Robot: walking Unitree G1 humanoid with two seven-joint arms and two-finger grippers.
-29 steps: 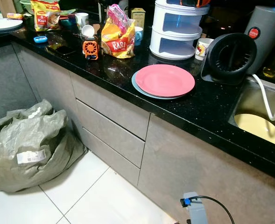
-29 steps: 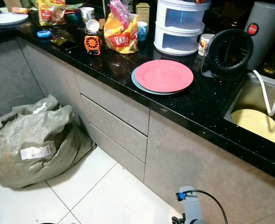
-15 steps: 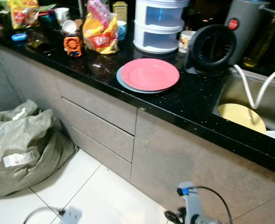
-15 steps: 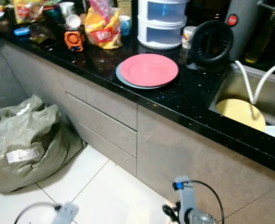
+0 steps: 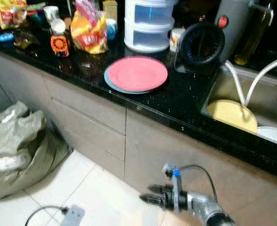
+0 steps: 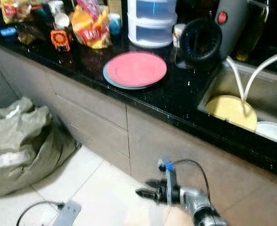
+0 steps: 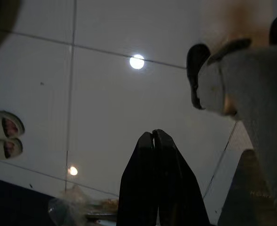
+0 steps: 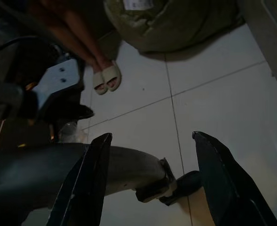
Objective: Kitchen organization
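Looking down past my right gripper [image 6: 145,193], low in front of the grey cabinet fronts [image 5: 96,127], its two black fingers spread wide apart with nothing between them. My left gripper [image 7: 153,136] hangs idle over the white floor tiles [image 7: 105,94], fingertips pressed together and empty. In the right wrist view, a person's feet in pale slippers [image 8: 106,77] stand near the crumpled grey-green plastic sack [image 5: 16,146] slumped on the floor against the cabinets.

Up on the speckled black stone counter [image 5: 185,101], the round pink plate [image 5: 137,73] sits on a grey-blue plate [image 5: 108,80], close to the front edge. That stack is my likely target, I judge. It looks rigid and probably light, maybe smooth plastic, so slippery; I'd pinch the overhanging rim nearest me instead of trying from above.

To the right, a round pale yellow plate [image 5: 232,116] lies in the sink [image 5: 270,94] beside white hoses [image 5: 237,84]. Behind stand a black round appliance [image 5: 199,46], a white stacked drawer unit [image 5: 147,26] and a yellow snack bag [image 5: 89,35].
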